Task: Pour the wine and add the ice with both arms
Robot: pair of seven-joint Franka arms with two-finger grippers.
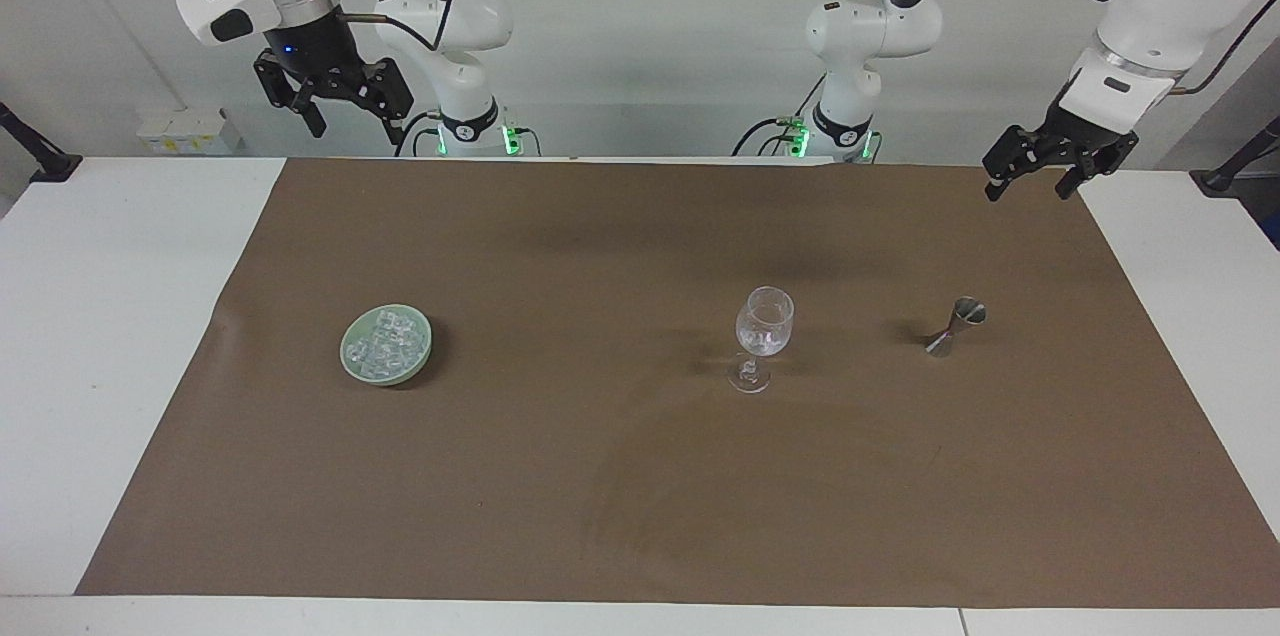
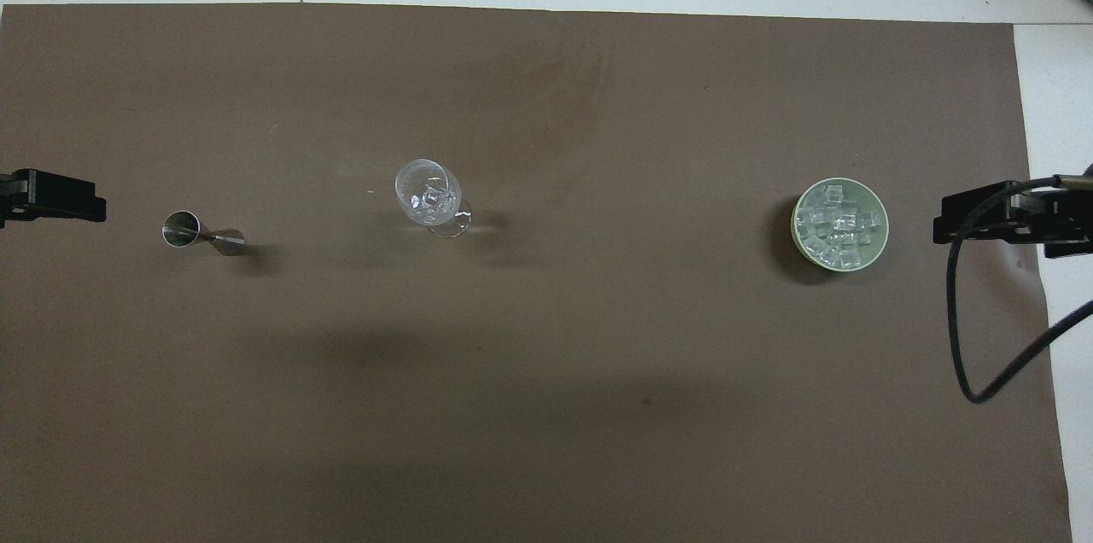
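Observation:
A heap of clear ice [image 1: 383, 340] lies in a pale green dish [image 1: 347, 363] toward the right arm's end of the brown mat; the ice [image 2: 841, 223] and the dish [image 2: 796, 229] also show in the overhead view. A wine glass [image 1: 765, 321] stands upright mid-mat with a few clear cubes in its bowl [image 2: 424, 191]. A small steel jigger [image 1: 958, 324] stands beside it toward the left arm's end [image 2: 201, 233]. My right gripper [image 1: 355, 131] hangs open and empty, high over the mat's edge by the robots [image 2: 982, 218]. My left gripper [image 1: 1028, 193] hangs open and empty over the mat's corner [image 2: 51, 197].
The brown mat [image 1: 600, 476] covers most of the white table [image 1: 100, 316]. A black cable [image 2: 961, 338] loops down from the right wrist. A small white box [image 1: 185, 131] sits off the table near the wall.

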